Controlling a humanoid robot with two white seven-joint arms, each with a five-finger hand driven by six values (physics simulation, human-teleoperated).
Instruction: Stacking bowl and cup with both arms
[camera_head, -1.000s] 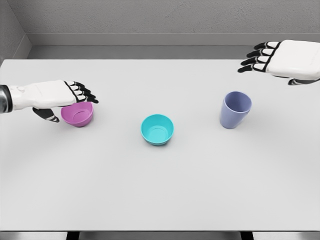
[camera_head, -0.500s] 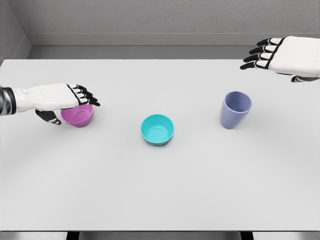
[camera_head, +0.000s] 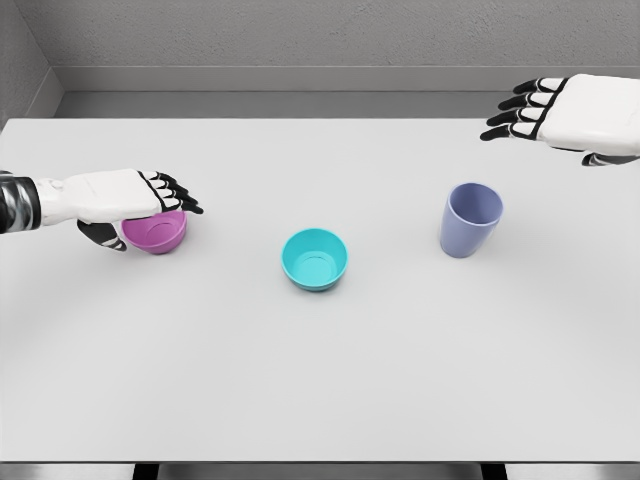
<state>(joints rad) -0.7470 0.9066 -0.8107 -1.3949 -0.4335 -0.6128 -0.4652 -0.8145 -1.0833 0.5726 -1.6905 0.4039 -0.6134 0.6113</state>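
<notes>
A pink bowl (camera_head: 162, 234) stands upright at the table's left. My left hand (camera_head: 150, 203) lies low over its rim, fingers stretched across the top and thumb down by the bowl's near-left side, not closed around it. A teal bowl (camera_head: 315, 259) sits upright in the middle. A lavender cup (camera_head: 470, 219) stands upright to the right. My right hand (camera_head: 522, 113) hovers open, high above the table's far right, behind and to the right of the cup, well apart from it.
The white table (camera_head: 320, 380) spreads wide in front of the three objects. A grey wall runs behind its far edge. The table's near edge lies at the bottom of the view.
My left hand has sunk slightly lower over the pink bowl. My right hand rose and drifted right a second ago, and has since held almost still. Bowls and cup have not moved.
</notes>
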